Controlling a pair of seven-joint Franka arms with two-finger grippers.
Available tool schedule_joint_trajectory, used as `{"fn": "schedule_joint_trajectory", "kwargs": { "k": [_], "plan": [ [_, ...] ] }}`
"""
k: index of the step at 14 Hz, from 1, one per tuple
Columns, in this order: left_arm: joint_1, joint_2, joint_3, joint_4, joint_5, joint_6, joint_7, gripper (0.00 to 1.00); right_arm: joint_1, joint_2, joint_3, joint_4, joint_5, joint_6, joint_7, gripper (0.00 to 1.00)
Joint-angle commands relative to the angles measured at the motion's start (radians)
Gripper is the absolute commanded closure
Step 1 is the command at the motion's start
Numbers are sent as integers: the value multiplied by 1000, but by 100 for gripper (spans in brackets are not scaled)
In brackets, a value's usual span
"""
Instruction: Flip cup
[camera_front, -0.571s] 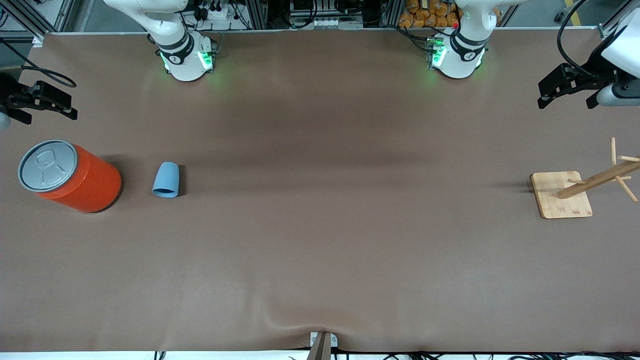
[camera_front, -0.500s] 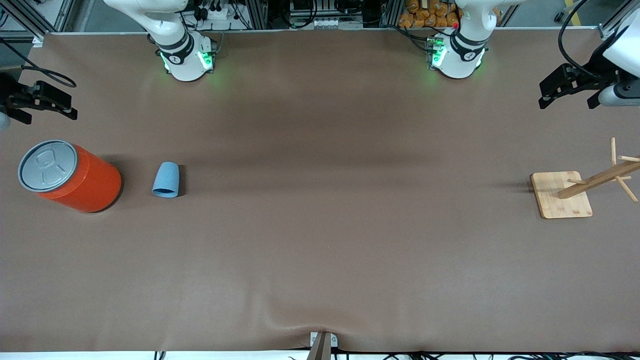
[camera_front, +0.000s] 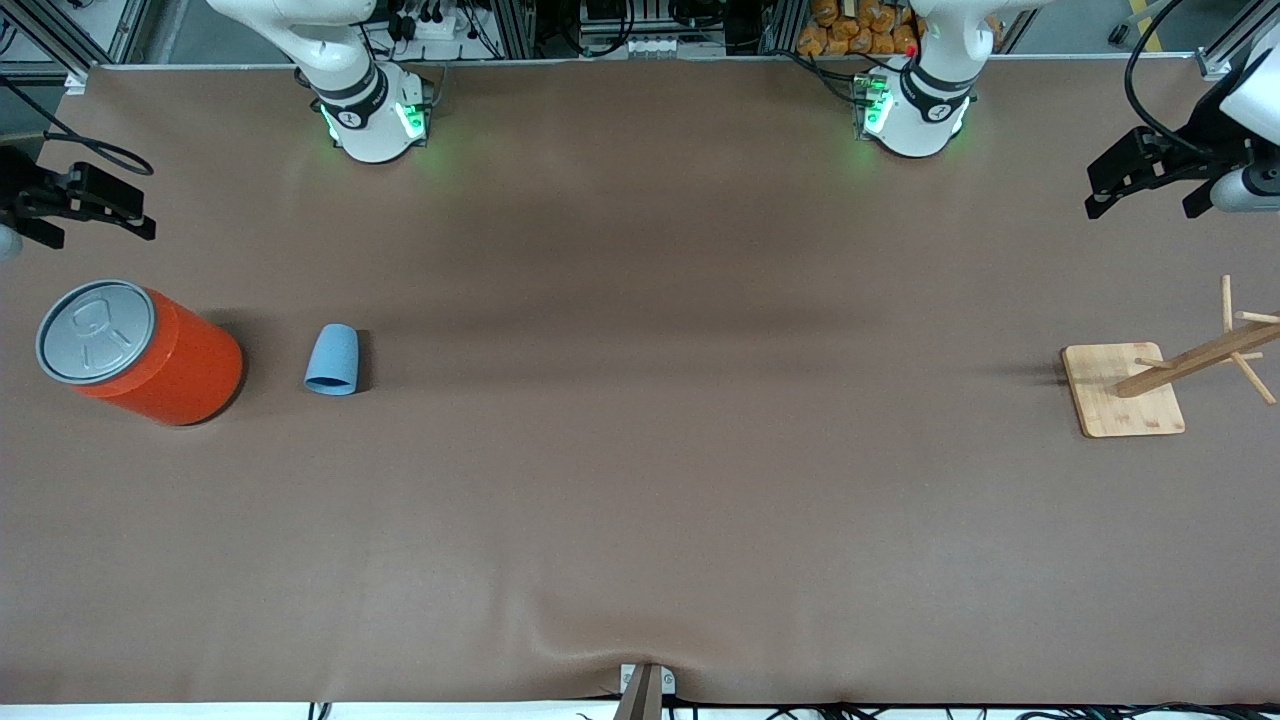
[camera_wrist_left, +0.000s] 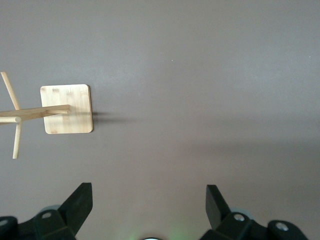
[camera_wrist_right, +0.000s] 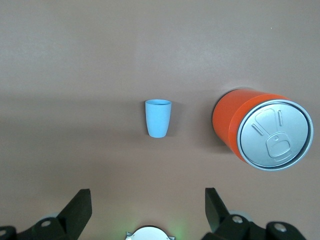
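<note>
A small light blue cup (camera_front: 333, 359) lies on its side on the brown table (camera_front: 640, 480) at the right arm's end, its mouth turned toward the front camera, with a big orange can (camera_front: 140, 350) standing beside it, closer to the table's edge, the two apart. The right gripper (camera_front: 75, 200) hangs in the air at that same edge of the table, over the bare surface near the can, its two black fingers (camera_wrist_right: 80, 207) spread wide with nothing between them (the right wrist camera looks down past them at both cup (camera_wrist_right: 158, 118) and can (camera_wrist_right: 260, 132)). The left gripper (camera_front: 1150, 175) is raised at the left arm's end of the table, above the cloth by a wooden peg stand (camera_front: 1125, 388) on a square base; its fingers (camera_wrist_left: 80, 202) too are parted and empty, and the left wrist view shows the stand (camera_wrist_left: 67, 109) below them. Neither gripper touches anything.
</note>
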Motion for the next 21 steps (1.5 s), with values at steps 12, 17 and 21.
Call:
{"fn": "schedule_joint_trajectory", "kwargs": {
  "k": [12, 17, 21],
  "plan": [
    [1, -24, -12, 5, 8, -34, -57, 0, -24, -5, 12, -10, 17, 7, -10, 0],
    [-7, -14, -14, 10, 16, -3, -58, 0, -24, -4, 13, -7, 17, 9, -7, 0],
    [-10, 5, -37, 8, 12, 18, -58, 0, -12, 16, 15, -6, 0, 18, -12, 0]
  ]
}}
